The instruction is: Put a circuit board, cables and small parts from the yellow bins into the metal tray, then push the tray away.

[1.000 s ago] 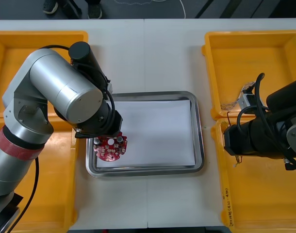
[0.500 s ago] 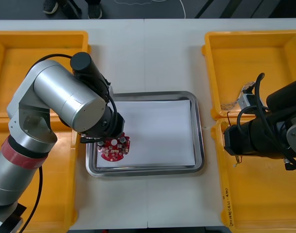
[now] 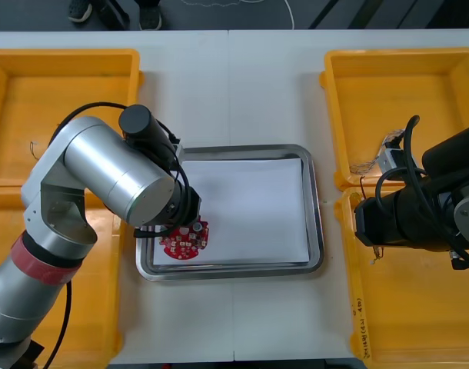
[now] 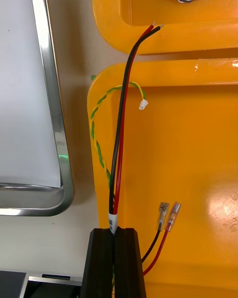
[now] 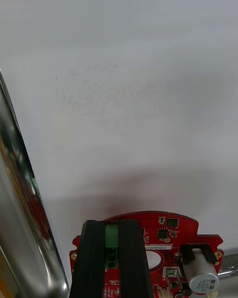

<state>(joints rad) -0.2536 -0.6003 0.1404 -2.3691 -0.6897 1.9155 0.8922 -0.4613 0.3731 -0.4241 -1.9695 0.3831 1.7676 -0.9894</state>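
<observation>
Bright light, glare on metal tray (image 4: 60, 157)

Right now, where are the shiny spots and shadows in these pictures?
Right wrist view: a glare patch on the yellow bin and a glint on the rim of the metal tray. Left wrist view: a soft shadow on the tray's white inside, beyond the circuit board held by the left gripper.

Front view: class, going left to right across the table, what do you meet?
Left yellow plastic bins → round red circuit board, clamped in the left gripper → rest of the white-lined metal tray → right yellow plastic bins, the right gripper at their inner edge gripping a black and red cable.
</observation>
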